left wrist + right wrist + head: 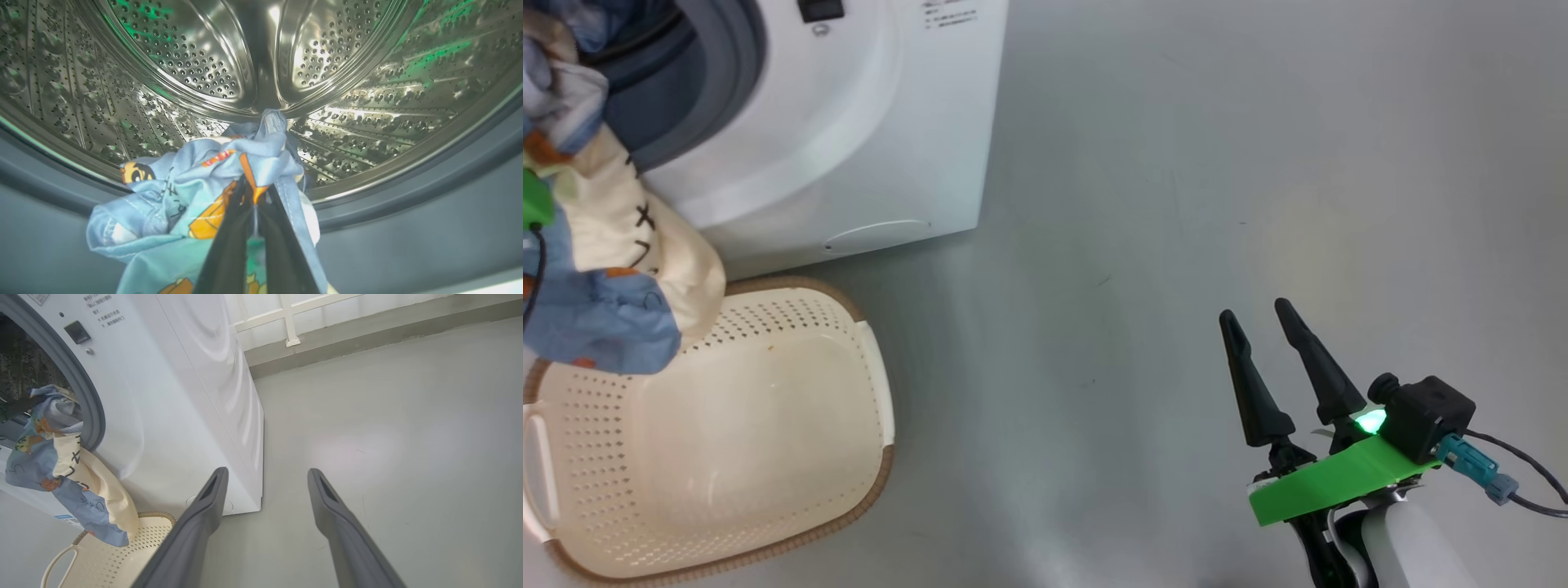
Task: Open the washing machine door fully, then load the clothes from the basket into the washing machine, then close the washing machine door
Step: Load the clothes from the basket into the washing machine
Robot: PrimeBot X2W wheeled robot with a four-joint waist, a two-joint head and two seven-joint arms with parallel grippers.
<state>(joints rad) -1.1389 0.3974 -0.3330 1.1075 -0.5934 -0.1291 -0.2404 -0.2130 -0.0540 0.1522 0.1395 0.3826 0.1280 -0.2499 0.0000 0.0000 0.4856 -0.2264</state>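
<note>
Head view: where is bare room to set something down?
The cream-white perforated plastic basket is bare inside. Grey floor between the white washing machine and the right gripper is free. Crowded: the drum mouth, where blue bear-print clothes hang.

Glossy grey floor (1176,163), white railing (288,318), grey ledge below it (367,339)
</note>
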